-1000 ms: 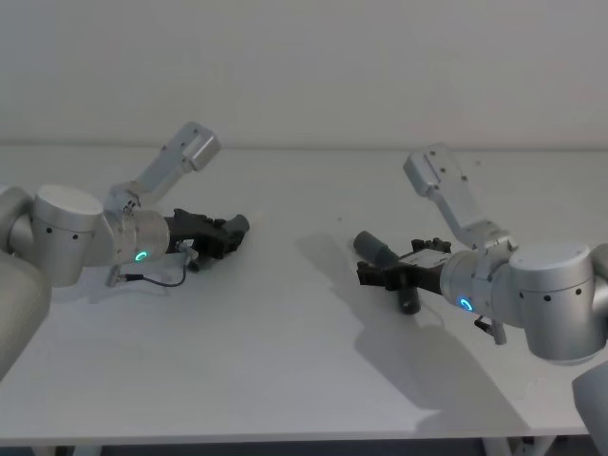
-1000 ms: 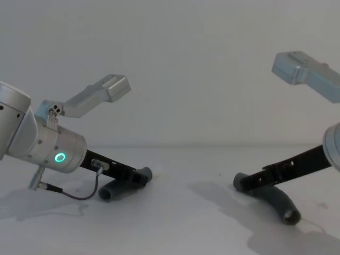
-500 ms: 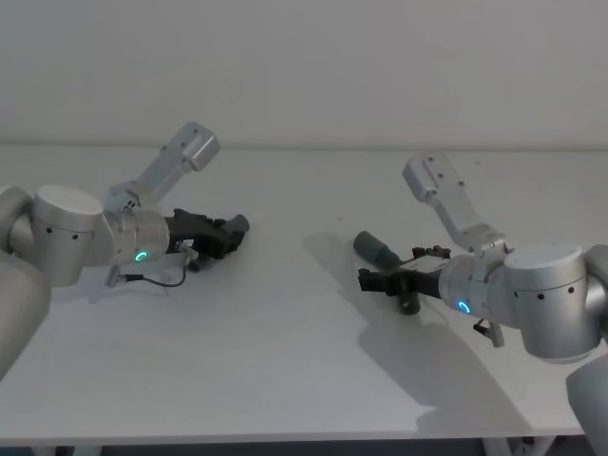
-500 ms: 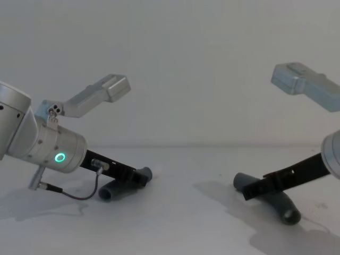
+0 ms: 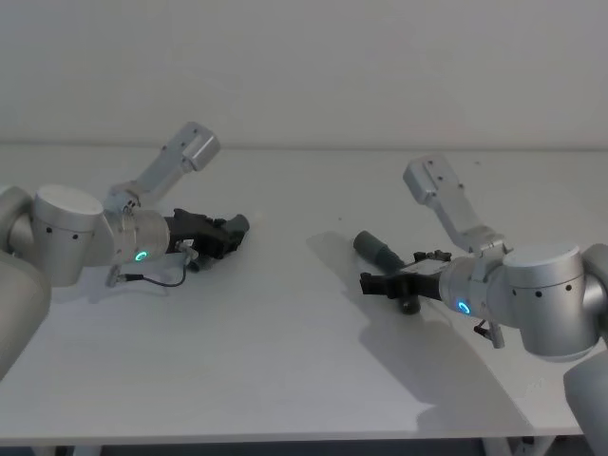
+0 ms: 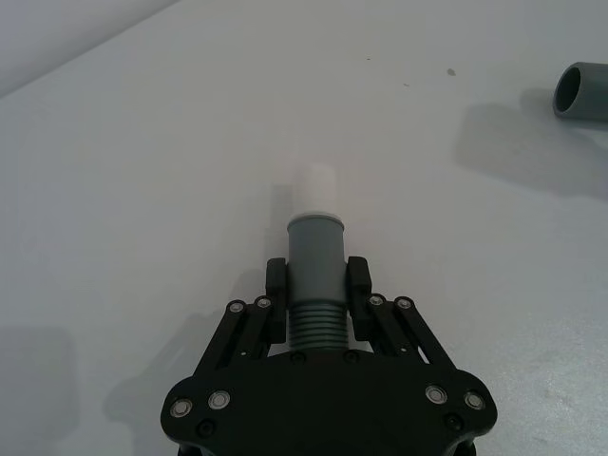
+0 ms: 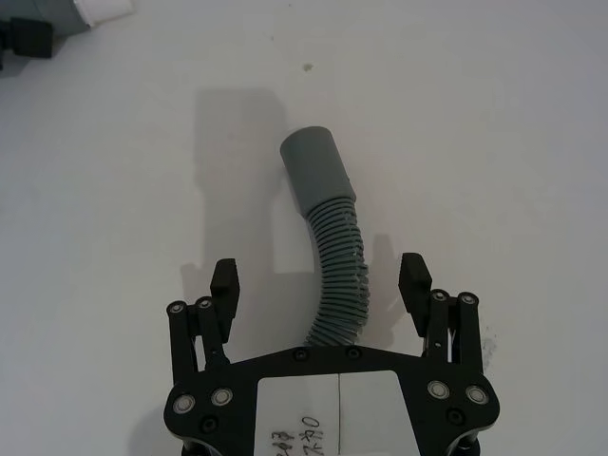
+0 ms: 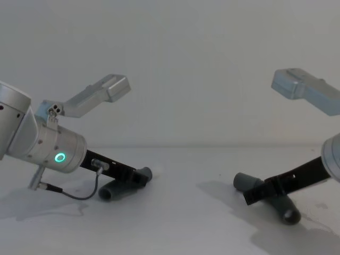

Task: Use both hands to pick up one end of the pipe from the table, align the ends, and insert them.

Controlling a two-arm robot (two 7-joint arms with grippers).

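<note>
slimmer pipe piece [image 5: 237, 225] — left on table [image 5: 285, 361] | thicker piece [image 5: 377, 249] — right on it | well apart

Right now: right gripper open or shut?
Open: right gripper straddles the thicker hose, gaps both sides of its ribbed body. Left gripper is shut on the slimmer hose.

Middle of thicker hose [image 7: 318, 173] hid. under right claw [image 7: 319, 274]; slimmer hose [image 6: 314, 242] body behind left claw [image 6: 316, 277].

A robotics lab or test bench is showing here: a silver-grey left arm [image 5: 66, 233] and right arm [image 5: 541, 299] are reaching across a plain white-grey table [image 5: 285, 361] that is standing against a bare, pale wall [image 5: 304, 66].
</note>
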